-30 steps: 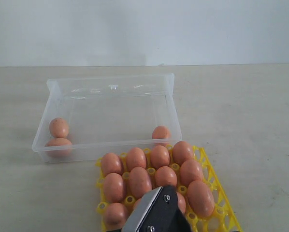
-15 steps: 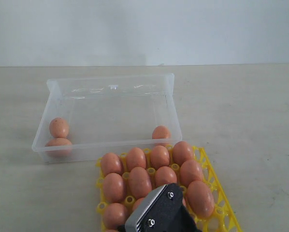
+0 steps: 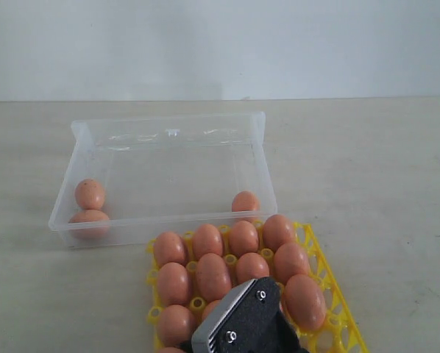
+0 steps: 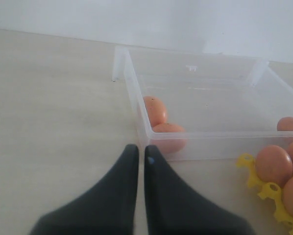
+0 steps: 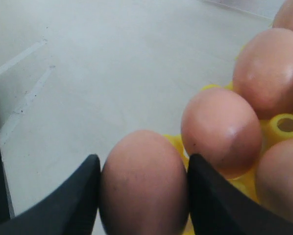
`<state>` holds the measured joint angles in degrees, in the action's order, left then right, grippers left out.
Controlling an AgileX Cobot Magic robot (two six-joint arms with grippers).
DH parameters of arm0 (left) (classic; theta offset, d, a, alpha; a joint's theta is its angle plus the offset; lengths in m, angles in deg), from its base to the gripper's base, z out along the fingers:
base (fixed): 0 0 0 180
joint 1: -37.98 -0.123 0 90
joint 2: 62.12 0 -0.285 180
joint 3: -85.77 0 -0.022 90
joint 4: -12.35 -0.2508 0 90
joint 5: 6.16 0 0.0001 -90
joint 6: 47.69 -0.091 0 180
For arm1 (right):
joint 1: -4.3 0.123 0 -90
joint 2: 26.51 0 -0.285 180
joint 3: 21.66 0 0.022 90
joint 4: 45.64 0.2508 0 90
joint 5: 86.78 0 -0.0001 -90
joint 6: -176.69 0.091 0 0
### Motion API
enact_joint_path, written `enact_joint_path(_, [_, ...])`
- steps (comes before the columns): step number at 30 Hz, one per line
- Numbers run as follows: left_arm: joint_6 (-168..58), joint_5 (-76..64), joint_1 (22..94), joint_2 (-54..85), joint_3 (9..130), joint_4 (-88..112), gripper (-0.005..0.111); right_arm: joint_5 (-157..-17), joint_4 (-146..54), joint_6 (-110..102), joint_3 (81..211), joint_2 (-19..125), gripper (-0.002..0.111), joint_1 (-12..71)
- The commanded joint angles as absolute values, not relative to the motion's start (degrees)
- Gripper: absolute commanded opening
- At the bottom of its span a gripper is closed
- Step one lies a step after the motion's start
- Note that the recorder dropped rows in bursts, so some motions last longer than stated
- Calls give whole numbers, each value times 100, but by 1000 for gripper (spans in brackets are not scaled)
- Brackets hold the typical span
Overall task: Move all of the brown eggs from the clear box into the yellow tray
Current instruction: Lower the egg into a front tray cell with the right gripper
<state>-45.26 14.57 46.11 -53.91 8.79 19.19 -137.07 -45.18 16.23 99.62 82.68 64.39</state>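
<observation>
1. Pale worktop (image 3: 382, 184) carries the clear box (image 3: 168, 129), with the yellow tray (image 3: 343, 316) at its 6 o'clock.
2. Right gripper (image 5: 144, 161) is part open around an egg (image 5: 144, 196) in the tray, likely to grasp it.
3. Left gripper (image 4: 140, 152) rests closed and empty.
4. Three brown eggs (image 3: 90, 194) lie in the box, at 9 and 5 o'clock.

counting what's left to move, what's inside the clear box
Three eggs lie in the box: two together by its left wall, one in the near right corner. Its see-through walls hide nothing.
</observation>
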Motion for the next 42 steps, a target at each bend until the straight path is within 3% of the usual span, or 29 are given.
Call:
enact_joint_path(1, [-4550,1415,4625,-5366,855,1895,4,-13741,-4564,1618,9956,8279,48,6461])
enact_joint_path(18, [-4550,1415,4625,-5366,855,1895,4,-14480,-4438,1584,9956,7591,51,6461])
enact_joint_path(20, [-4550,1415,4625,-5366,855,1895,4,-14061,-4360,1525,9956,7318,44,6461])
enact_joint_path(23, [-4550,1415,4625,-5366,855,1895,4,-12687,-4322,1512,9956,6984,21,6461])
enact_joint_path(24, [-4550,1415,4625,-5366,855,1895,4,-11738,-4473,1522,9956,6812,1,6483])
enact_joint_path(27, [-4550,1415,4625,-5366,855,1895,4,-10816,-4564,1711,9956,6711,0,6483])
enact_joint_path(42, [-4550,1415,4625,-5366,855,1895,4,-11426,-3164,501,10073,7270,0,6483])
